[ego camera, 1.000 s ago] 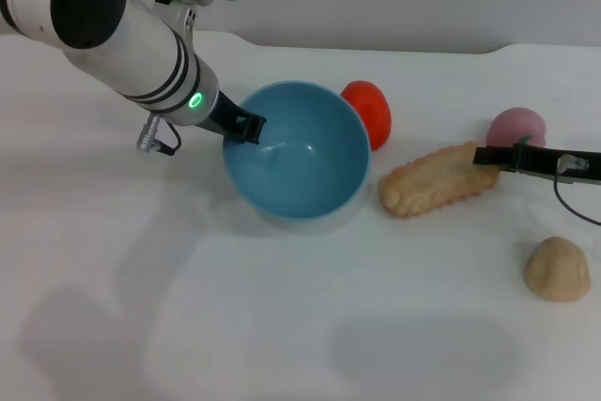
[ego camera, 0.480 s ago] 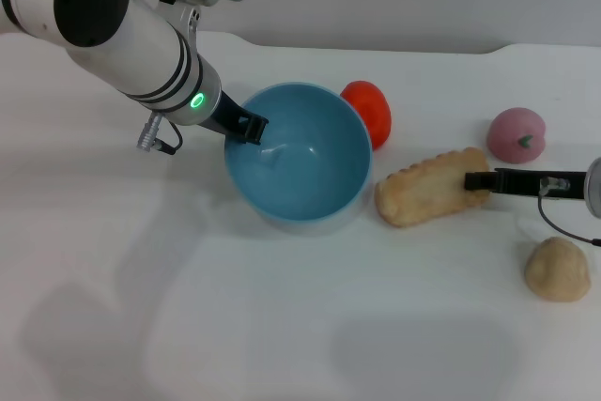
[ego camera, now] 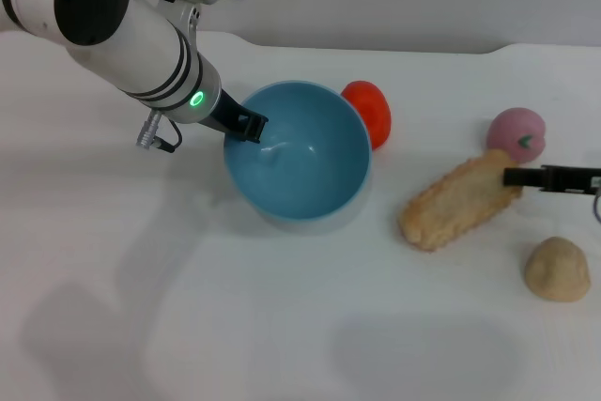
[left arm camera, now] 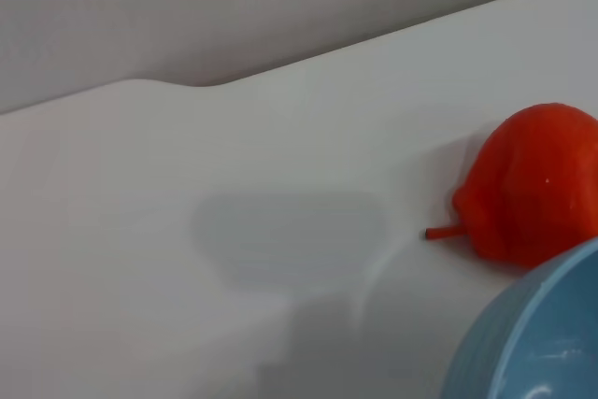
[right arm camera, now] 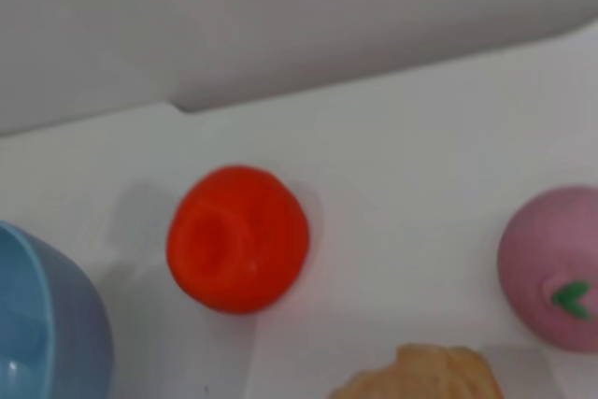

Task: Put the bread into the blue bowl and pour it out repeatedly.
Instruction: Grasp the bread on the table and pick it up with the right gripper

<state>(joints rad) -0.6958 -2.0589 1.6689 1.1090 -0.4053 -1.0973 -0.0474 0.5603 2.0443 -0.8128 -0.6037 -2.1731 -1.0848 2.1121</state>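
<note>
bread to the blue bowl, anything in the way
Nothing visible does. The bread lies on bare table right of the blue bowl; the red fruit sits behind that path, the pink fruit farther right.

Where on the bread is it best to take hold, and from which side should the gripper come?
Probably across the middle of the bread, from above. It lies flat and slanted on the table, long and narrow, so its short width suits the jaws. The right gripper is at its far end by the pink fruit; an end hold would likely let it swing.

L gripper low, centre-left, arm angled down; R gripper at right edge, level.
</note>
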